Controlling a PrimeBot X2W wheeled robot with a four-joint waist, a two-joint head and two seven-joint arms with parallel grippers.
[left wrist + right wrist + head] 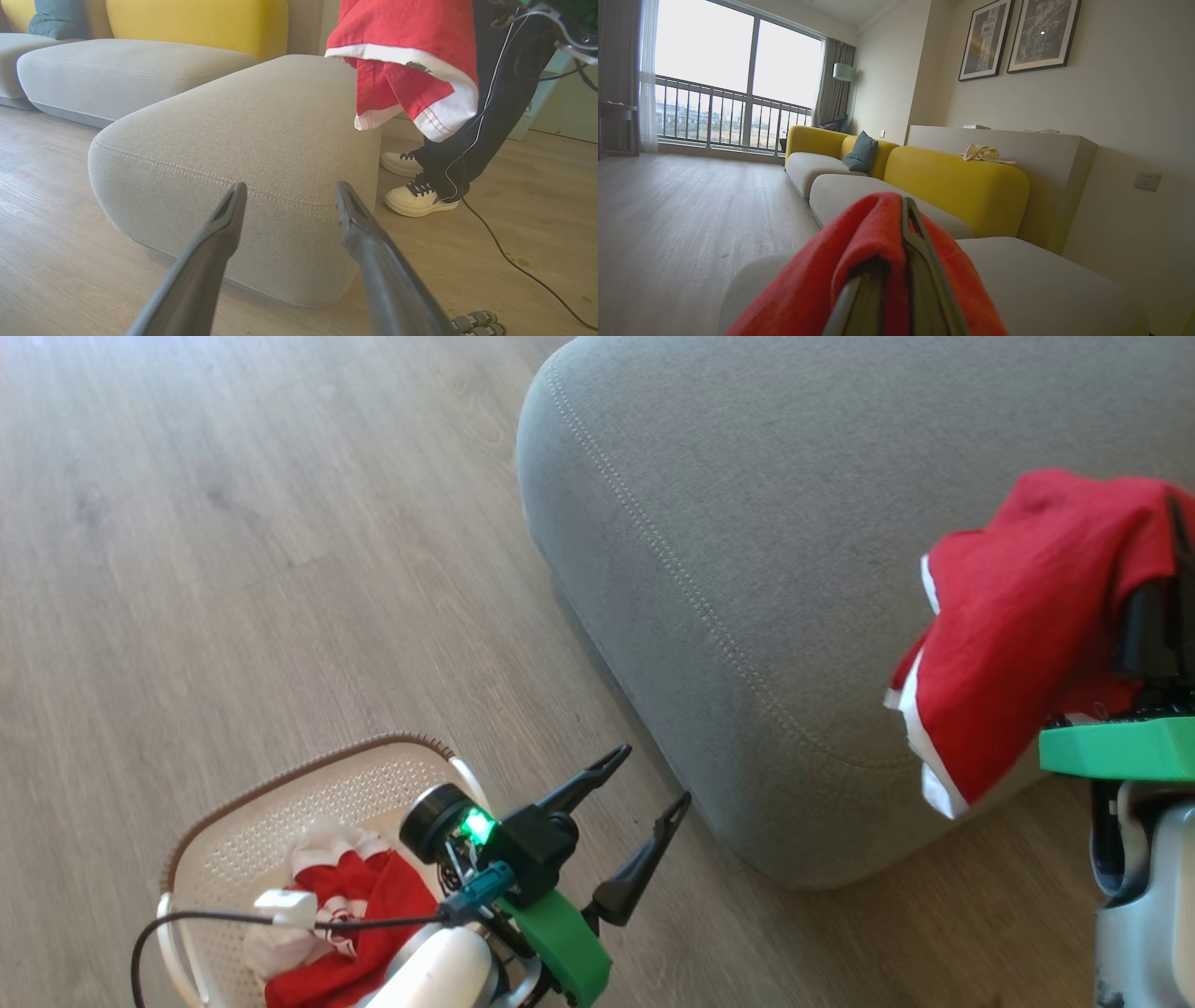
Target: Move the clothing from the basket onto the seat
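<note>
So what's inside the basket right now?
Red clothing with white cloth lies in the basket. The left arm and its cable cover the near corner, so anything there is hidden.

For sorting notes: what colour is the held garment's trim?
White trim on the red garment; left wrist view shows it best.

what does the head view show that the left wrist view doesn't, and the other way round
Head view's extras: the basket with red and white clothing in it. Left wrist view's extras: a person's pale shoes and dark trousers, plus yellow sofa backs. Shared: the grey seat, the red garment hanging in the air by it, the open left gripper, and the wood floor.
</note>
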